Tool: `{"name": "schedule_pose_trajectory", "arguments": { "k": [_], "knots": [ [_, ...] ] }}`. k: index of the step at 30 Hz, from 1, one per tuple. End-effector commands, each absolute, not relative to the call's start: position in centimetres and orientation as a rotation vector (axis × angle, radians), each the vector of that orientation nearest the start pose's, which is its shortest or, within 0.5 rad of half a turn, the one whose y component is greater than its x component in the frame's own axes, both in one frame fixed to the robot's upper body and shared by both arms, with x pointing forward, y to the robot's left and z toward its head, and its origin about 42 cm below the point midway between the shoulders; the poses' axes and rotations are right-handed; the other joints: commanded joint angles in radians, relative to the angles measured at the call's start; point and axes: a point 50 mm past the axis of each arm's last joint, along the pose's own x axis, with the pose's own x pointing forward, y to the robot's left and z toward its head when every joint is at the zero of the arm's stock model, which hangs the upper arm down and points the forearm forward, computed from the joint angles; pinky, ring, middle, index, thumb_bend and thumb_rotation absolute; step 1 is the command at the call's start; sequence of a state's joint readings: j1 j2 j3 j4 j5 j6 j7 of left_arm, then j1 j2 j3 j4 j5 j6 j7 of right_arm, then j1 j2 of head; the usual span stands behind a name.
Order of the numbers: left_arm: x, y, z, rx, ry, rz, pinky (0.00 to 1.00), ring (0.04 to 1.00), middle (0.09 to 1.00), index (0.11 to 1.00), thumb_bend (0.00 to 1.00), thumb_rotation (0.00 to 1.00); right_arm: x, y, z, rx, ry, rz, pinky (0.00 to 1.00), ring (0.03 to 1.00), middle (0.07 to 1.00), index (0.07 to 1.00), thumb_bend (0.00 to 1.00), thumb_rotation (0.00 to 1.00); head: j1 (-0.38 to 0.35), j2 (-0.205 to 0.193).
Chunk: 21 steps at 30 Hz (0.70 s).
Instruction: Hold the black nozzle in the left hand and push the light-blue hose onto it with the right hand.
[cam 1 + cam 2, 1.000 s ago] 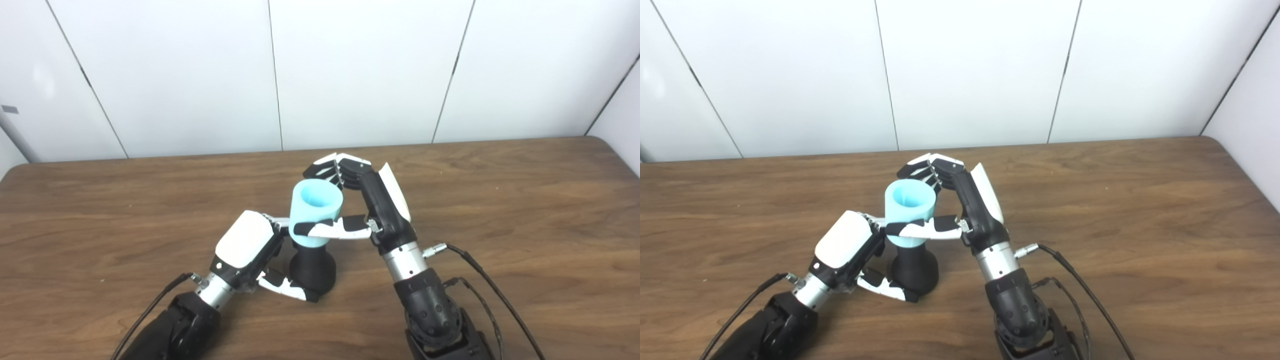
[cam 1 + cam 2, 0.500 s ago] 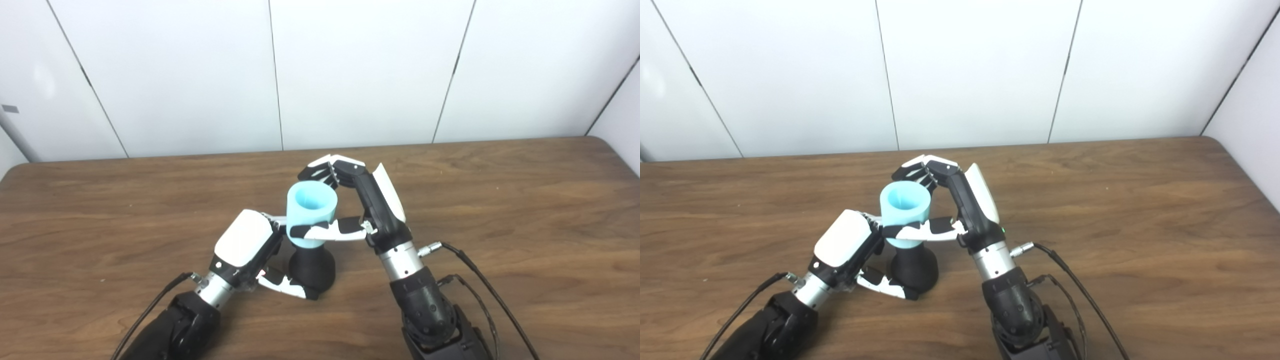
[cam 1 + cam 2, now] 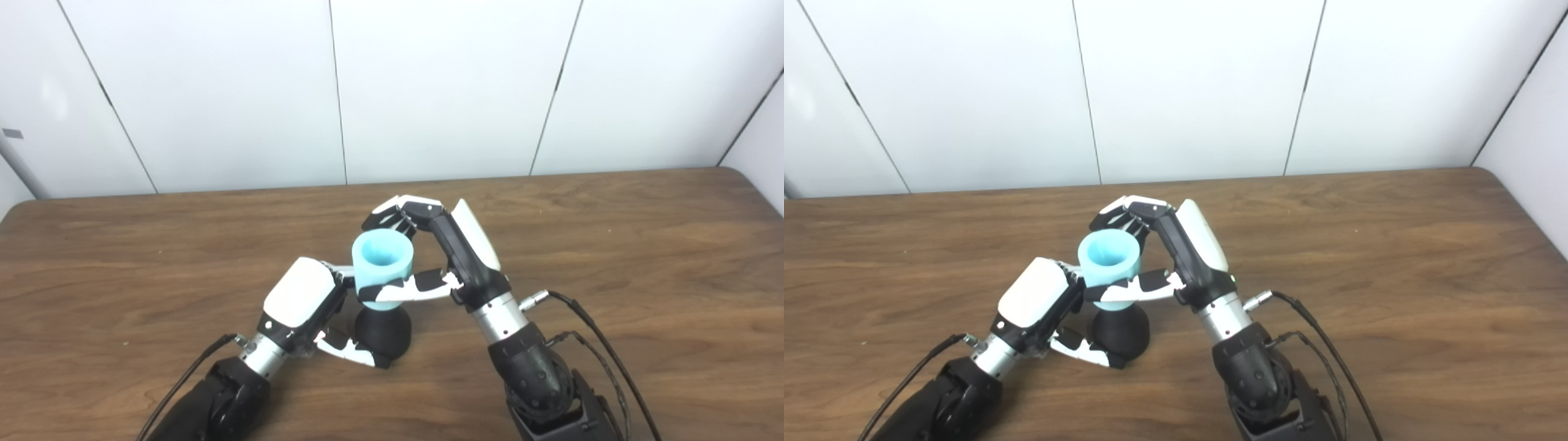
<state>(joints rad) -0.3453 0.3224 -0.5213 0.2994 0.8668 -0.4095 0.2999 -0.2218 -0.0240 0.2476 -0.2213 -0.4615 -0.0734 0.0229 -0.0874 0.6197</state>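
The black nozzle [image 3: 383, 334] stands upright on the wooden table [image 3: 612, 245], its rounded base showing below the hose. My left hand [image 3: 303, 303] is shut on that base, thumb in front, fingers hidden behind. The short light-blue hose [image 3: 383, 263] sits over the nozzle's top, open end up. My right hand [image 3: 441, 251] is shut on the hose, thumb across its lower front, fingers curled over the far rim.
Black cables [image 3: 588, 331] trail from my right wrist over the table's near right. A white panelled wall [image 3: 429, 86] rises behind the table's far edge.
The right hand has carried the hose down and slightly left over the nozzle, so less of the black neck shows. The left hand and nozzle base have stayed put.
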Motion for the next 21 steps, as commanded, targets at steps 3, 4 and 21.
{"name": "schedule_pose_trajectory", "arguments": {
  "k": [3, 4, 21],
  "knots": [
    [28.2, 16.8, 3.2, 1.076, -0.442, -0.656, 0.14, 0.177, 0.471, 0.481, 0.52, 0.00, 32.0, -12.7, 23.1, -0.515, -0.555, 0.270, 0.29, 0.388, 0.475, 0.536, 0.51, 0.00, 0.001, 0.003],
    [28.2, 16.8, 3.3, 1.075, -0.441, -0.656, 0.13, 0.176, 0.471, 0.481, 0.52, 0.00, 32.0, -12.7, 23.1, -0.523, -0.552, 0.273, 0.29, 0.387, 0.473, 0.538, 0.51, 0.00, 0.002, 0.005],
    [28.1, 16.8, 3.4, 1.072, -0.444, -0.660, 0.13, 0.170, 0.471, 0.481, 0.52, 0.00, 32.3, -13.4, 20.0, -0.490, -0.668, 0.231, 0.30, 0.397, 0.504, 0.513, 0.51, 0.00, 0.008, 0.011]
  ]
}}
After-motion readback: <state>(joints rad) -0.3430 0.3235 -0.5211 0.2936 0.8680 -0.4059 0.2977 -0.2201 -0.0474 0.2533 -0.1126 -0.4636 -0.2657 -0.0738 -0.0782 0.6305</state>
